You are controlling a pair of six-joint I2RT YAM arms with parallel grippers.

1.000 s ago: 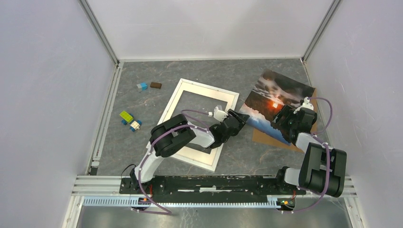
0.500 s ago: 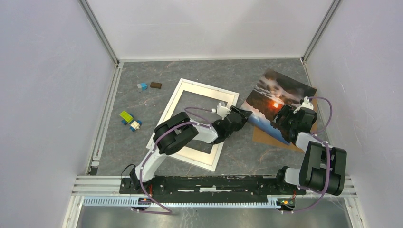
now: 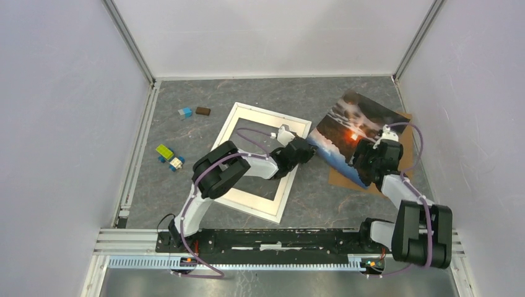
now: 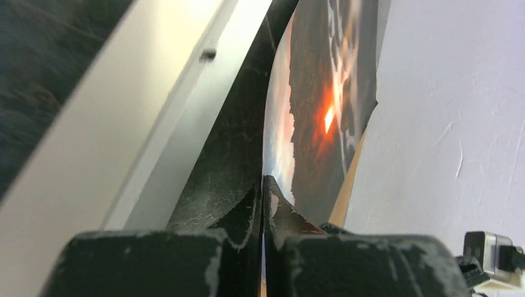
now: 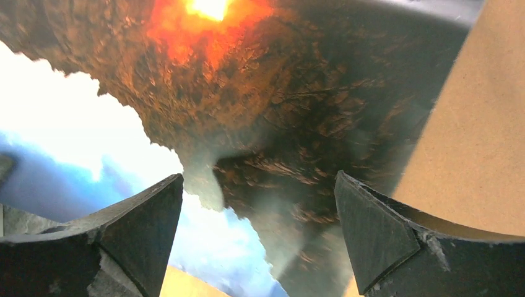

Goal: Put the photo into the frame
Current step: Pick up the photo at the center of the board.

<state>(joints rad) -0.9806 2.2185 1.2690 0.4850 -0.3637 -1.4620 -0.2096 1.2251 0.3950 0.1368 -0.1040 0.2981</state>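
Blocks [image 3: 170, 156] sit on the desk [image 3: 322, 198] well to the left of the frame [image 3: 263, 114], which lies flat near the desk's middle. At the frame's right rail, the left end effector [image 4: 264, 185] has its fingers pressed together on the edge of the photo [image 3: 347, 127], which lies just right of the frame, picture side up, partly over a brown backing board [image 3: 339, 177]. Further right of the frame, the right end effector [image 5: 259, 185] hovers over the photo's dark clouds with its fingers spread wide, holding nothing.
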